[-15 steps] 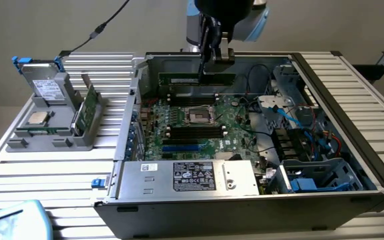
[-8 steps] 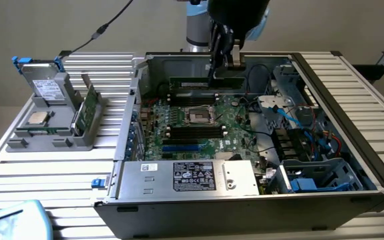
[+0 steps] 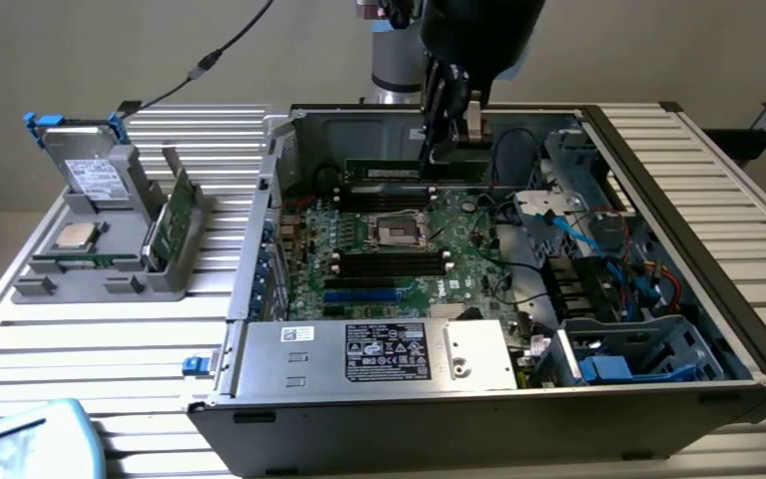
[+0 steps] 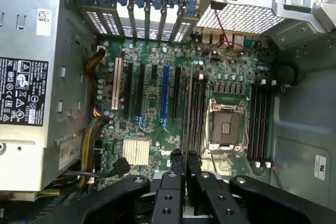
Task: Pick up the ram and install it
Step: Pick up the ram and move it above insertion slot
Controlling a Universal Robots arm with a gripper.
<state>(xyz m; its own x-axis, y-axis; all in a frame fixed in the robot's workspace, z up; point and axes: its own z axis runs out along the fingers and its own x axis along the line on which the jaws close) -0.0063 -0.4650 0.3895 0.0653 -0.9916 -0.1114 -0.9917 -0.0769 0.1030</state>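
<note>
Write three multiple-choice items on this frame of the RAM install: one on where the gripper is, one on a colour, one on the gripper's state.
1. Where is the gripper?
A) over the table, outside the case
B) inside the open computer case, above the motherboard
C) resting on the power supply

2. What colour is the motherboard?
A) green
B) red
C) black

3. How does the gripper stand?
A) wide open and empty
B) closed on a cable
C) closed on the ram

Answers:
1 B: it hangs within the case walls, over the board.
2 A: green board shows around the slots in both views.
3 C: the fingers sit close together on the thin green stick.
</note>
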